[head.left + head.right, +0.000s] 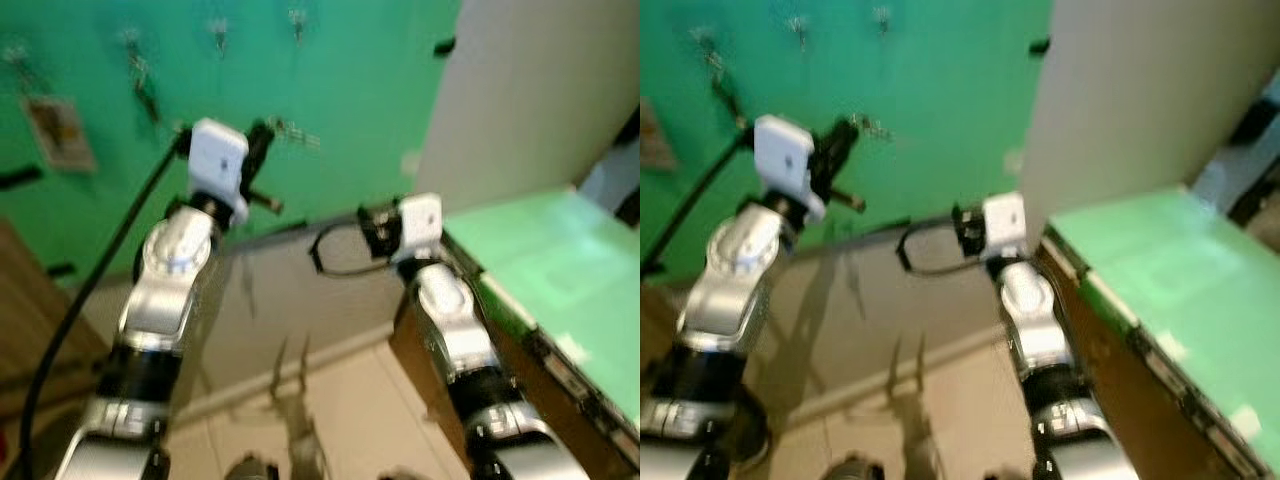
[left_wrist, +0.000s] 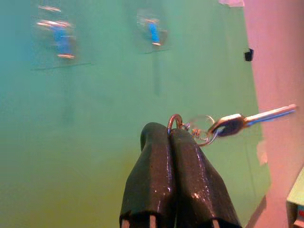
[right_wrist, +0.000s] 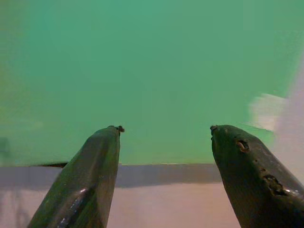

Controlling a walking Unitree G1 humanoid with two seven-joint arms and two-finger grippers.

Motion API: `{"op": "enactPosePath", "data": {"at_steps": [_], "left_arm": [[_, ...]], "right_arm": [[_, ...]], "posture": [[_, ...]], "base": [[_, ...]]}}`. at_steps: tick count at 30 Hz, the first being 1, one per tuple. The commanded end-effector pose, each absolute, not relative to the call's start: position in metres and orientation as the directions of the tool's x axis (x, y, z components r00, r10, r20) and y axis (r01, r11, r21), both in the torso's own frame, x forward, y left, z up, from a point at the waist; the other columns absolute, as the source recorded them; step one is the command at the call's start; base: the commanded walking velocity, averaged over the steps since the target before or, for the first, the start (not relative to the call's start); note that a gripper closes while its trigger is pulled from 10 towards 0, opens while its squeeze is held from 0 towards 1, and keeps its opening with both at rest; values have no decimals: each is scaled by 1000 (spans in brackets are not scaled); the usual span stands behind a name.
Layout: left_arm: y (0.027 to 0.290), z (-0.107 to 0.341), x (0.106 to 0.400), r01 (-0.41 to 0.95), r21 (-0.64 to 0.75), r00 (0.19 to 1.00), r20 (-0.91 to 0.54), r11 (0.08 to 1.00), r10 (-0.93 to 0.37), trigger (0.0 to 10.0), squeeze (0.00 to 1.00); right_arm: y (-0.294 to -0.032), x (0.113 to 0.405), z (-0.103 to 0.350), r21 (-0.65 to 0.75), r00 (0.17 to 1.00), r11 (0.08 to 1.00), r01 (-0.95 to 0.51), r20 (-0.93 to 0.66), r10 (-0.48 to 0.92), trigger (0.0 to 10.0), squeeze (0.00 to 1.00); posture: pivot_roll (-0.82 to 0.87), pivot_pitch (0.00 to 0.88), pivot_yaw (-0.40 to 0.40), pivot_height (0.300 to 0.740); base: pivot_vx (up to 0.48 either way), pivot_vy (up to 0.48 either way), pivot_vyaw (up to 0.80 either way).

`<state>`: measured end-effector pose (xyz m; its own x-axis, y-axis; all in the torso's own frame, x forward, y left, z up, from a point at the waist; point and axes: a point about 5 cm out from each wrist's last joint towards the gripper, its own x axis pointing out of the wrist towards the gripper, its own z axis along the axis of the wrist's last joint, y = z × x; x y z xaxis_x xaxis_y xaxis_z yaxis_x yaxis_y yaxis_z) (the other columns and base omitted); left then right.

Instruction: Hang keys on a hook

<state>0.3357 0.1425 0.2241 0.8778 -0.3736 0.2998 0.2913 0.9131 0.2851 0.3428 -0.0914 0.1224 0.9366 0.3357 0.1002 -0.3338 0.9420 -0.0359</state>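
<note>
My left gripper (image 2: 164, 135) is raised toward the green wall (image 1: 330, 110) and is shut on a key ring; the keys (image 2: 237, 122) stick out sideways from the fingertips, and in the left eye view the keys (image 1: 293, 133) show as a small blur beside the left gripper (image 1: 262, 135). Small hooks (image 2: 153, 32) are stuck on the wall above and ahead of the fingers, with more hooks (image 1: 219, 32) in a row high on the wall. My right gripper (image 3: 164, 130) is held lower near the wall's base, open with nothing between its fingers.
A green-topped table (image 1: 545, 270) stands at the right, close to my right arm. A pale door or wall panel (image 1: 530, 90) borders the green wall. Keys hang from one hook (image 1: 140, 75) at the upper left. A card hangs from a hook on the wall.
</note>
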Motion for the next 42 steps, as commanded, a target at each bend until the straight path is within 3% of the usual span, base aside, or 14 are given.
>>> {"op": "enactPosePath", "data": {"at_steps": [1, 10, 18, 28, 42], "left_arm": [[131, 239, 334, 336, 295, 843, 330, 894, -425, 10000, 0], [123, 248, 351, 363, 317, 858, 254, 876, -448, 10000, 0], [117, 274, 371, 331, 310, 863, 282, 891, -419, 10000, 0], [110, 292, 384, 321, 240, 870, 306, 916, -386, 10000, 0], [124, 288, 391, 267, 105, 921, 264, 958, -286, 10000, 0]], "right_arm": [[-92, 343, 126, -53, 934, 941, -335, 114, 339, 10000, 0], [-91, 340, 124, -50, 932, 939, -340, 116, 343, 10000, 0], [-94, 336, 121, -55, 933, 940, -338, 110, 342, 10000, 0], [-94, 335, 121, -49, 935, 941, -334, 109, 337, 10000, 0], [-94, 332, 119, -48, 932, 936, -347, 94, 351, 10000, 0]], "posture": [[66, 0, 8, 708], [56, 0, 17, 708], [36, 0, 26, 708], [15, 0, 35, 708], [15, 0, 32, 708]], "base": [[0, 0, 0], [0, 0, 0], [0, 0, 0], [0, 0, 0], [0, 0, 0]]}}
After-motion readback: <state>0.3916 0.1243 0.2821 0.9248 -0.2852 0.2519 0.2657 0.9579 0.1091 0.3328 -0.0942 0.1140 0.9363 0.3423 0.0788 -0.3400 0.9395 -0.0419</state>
